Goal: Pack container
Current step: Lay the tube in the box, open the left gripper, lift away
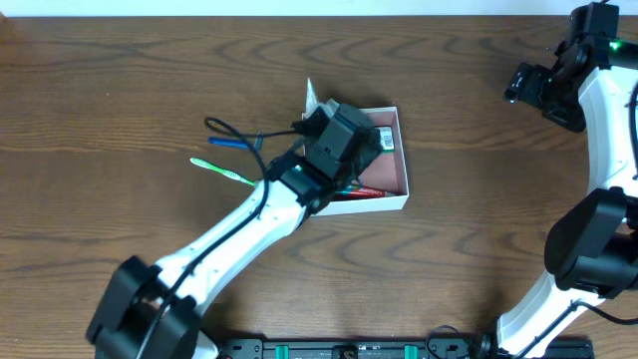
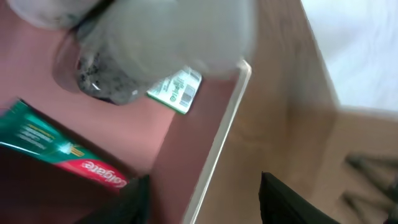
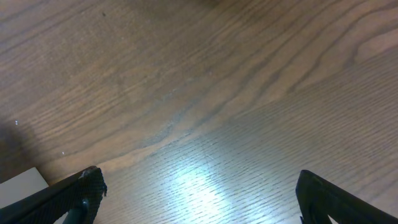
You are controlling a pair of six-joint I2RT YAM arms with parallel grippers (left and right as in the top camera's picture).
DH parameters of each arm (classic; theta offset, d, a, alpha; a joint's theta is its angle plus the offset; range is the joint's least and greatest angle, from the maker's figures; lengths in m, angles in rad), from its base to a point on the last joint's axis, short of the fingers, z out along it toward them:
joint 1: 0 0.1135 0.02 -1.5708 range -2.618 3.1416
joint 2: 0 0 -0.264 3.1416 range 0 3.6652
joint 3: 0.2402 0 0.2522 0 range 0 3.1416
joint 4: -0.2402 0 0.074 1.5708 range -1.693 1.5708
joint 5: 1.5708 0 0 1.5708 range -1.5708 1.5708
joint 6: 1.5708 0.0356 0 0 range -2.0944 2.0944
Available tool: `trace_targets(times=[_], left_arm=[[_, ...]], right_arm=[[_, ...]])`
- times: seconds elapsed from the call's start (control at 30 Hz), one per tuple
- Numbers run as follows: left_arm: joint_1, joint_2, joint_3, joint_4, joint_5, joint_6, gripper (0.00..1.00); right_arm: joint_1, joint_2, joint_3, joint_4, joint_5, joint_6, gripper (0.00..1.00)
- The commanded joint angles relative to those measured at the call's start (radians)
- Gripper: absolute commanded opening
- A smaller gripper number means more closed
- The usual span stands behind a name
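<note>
The container (image 1: 403, 160), a shallow white-walled box with a pink-brown inside, sits mid-table. A red and green Colgate toothpaste box (image 2: 62, 152) and a small green-and-white packet (image 2: 176, 90) lie inside it. My left gripper (image 1: 347, 140) hangs over the box's left part. In the left wrist view this gripper (image 2: 205, 208) is open, its fingers astride the container's white wall (image 2: 217, 146), holding nothing. A blurred pale grey thing (image 2: 155, 37) fills the top of that view. My right gripper (image 1: 526, 88) is far off at the back right; the right wrist view shows it (image 3: 199, 186) open over bare wood.
A blue razor (image 1: 227, 143) and a green toothbrush (image 1: 221, 171) lie on the wooden table left of the container. A white pointed piece (image 1: 311, 96) sticks up at the box's far left corner. A white corner (image 3: 22, 183) shows beside the right gripper's left finger.
</note>
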Motion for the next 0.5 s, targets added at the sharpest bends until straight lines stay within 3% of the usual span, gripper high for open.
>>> trace_targets(times=[0.0, 0.2, 0.27, 0.3, 0.47], left_arm=[[-0.019, -0.087, 0.018, -0.064, 0.018, 0.378, 0.57], [-0.022, -0.223, 0.018, -0.317, 0.010, 0.744, 0.61], [-0.020, -0.265, 0.018, -0.389, -0.047, 0.811, 0.93], [-0.016, -0.283, 0.018, -0.428, -0.086, 0.828, 0.98], [0.060, -0.325, 0.018, -0.601, -0.283, 0.831, 0.98]], right_arm=[[-0.003, -0.027, 0.016, -0.001, 0.006, -0.002, 0.99], [-0.003, -0.027, 0.016, -0.001, 0.006, -0.002, 0.99], [-0.003, -0.027, 0.016, -0.002, 0.006, -0.002, 0.99], [-0.003, -0.027, 0.016, -0.002, 0.006, -0.002, 0.99], [-0.003, -0.027, 0.016, -0.002, 0.006, -0.002, 0.99]])
